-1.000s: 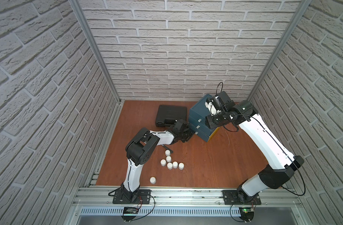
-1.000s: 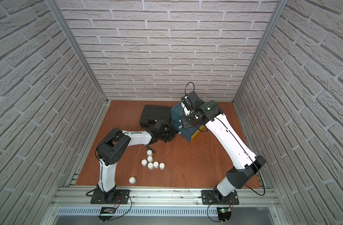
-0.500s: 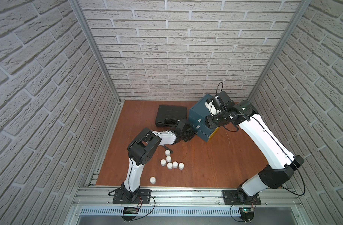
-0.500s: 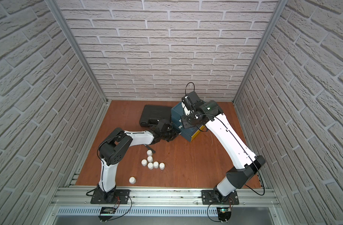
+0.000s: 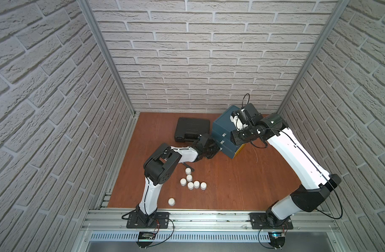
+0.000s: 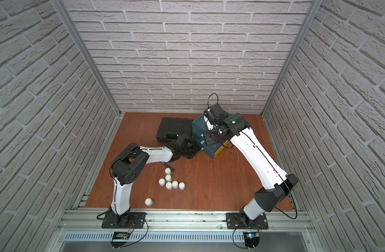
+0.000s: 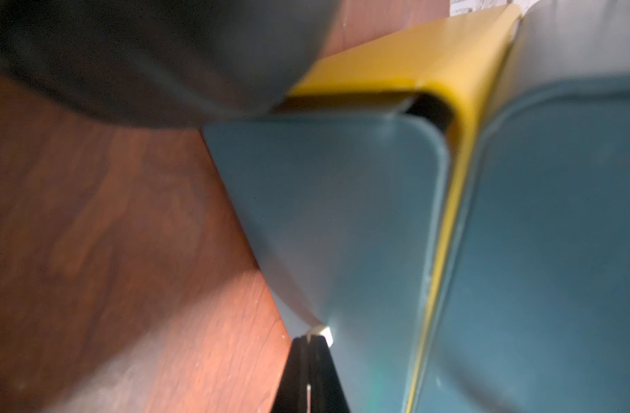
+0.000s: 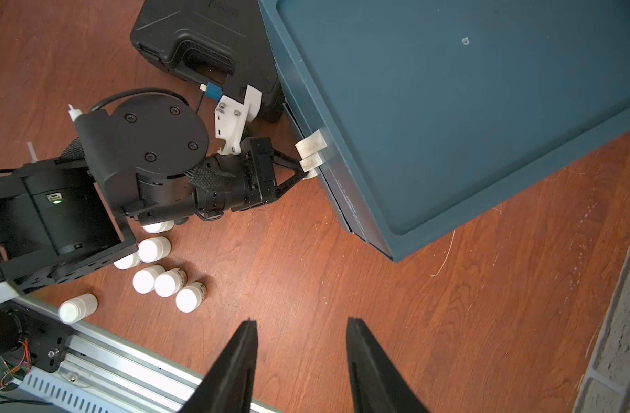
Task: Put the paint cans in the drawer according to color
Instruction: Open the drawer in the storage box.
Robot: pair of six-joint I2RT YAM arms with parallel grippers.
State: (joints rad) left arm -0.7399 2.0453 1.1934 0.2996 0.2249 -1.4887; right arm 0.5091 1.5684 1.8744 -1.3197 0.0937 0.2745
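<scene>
Several white paint cans (image 5: 190, 181) (image 6: 171, 185) (image 8: 163, 282) stand in a cluster on the wooden floor, and one more paint can (image 5: 171, 201) (image 8: 77, 308) sits alone near the front rail. The blue drawer unit (image 5: 224, 124) (image 6: 199, 125) (image 8: 449, 107) stands at the back. My left gripper (image 5: 217, 149) (image 6: 197, 150) (image 8: 306, 171) (image 7: 310, 338) is low at the unit's front, shut on the lowest white drawer tab (image 7: 322, 332). High over the floor, beside the unit, my right gripper (image 8: 299, 321) is open and holds nothing.
A closed black case (image 5: 191, 129) (image 6: 174, 128) (image 8: 199, 39) lies left of the drawer unit, close behind my left wrist. Two more white tabs (image 8: 311, 150) stick out above the gripped one. A yellow frame (image 7: 431, 53) edges the drawers. The metal rail (image 5: 198, 216) bounds the front.
My left gripper has crept right, up to the drawer unit's front, and closed on the lowest tab. The right arm and the cans have not moved.
</scene>
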